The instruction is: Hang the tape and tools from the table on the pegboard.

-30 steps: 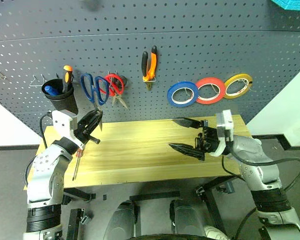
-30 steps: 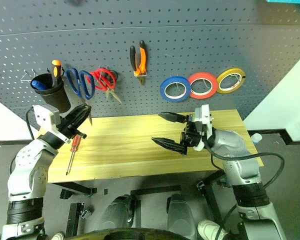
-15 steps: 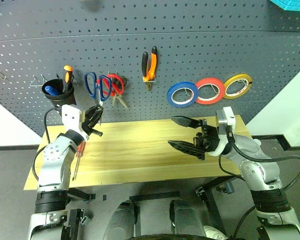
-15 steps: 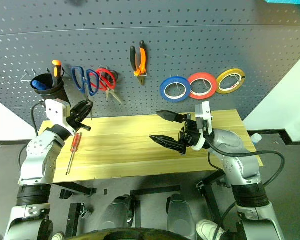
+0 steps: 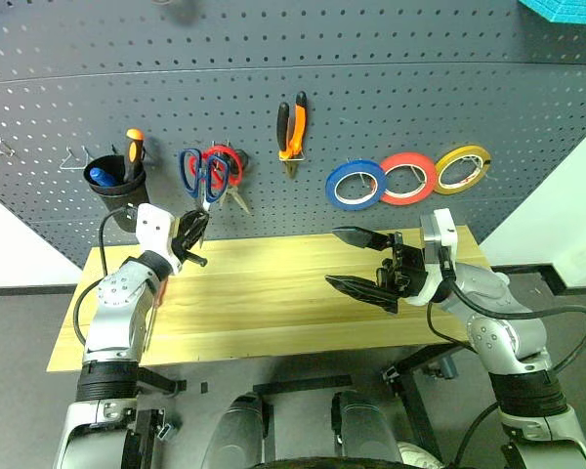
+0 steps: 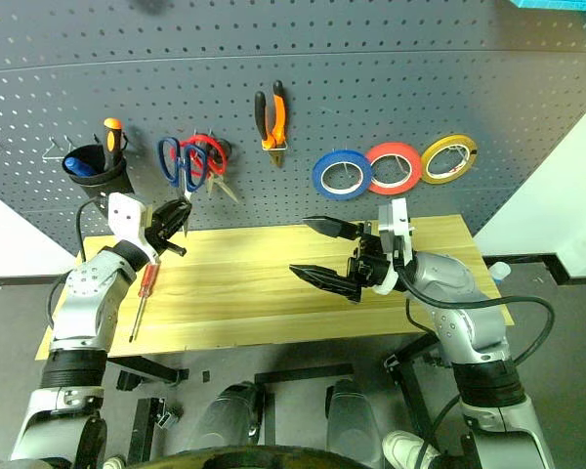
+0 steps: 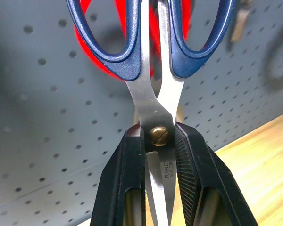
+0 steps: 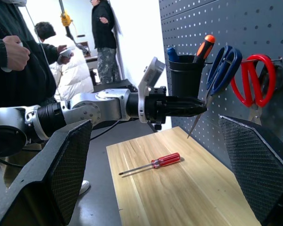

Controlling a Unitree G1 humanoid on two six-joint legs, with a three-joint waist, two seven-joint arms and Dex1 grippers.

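My left hand [image 7: 160,155] pinches the stiff, slick blue scissors [image 7: 153,70] at the pivot, handles against the pegboard [image 5: 371,107], likely to swivel.

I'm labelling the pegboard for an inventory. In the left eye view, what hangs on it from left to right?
Black cup → blue-handled scissors → red-handled scissors → pliers → blue tape → red tape → yellow tape.

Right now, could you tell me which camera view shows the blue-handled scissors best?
The left wrist view: the blue-handled scissors appear close up, with the pivot clamped in the left gripper. The head views and the right wrist view show them small, against the pegboard.
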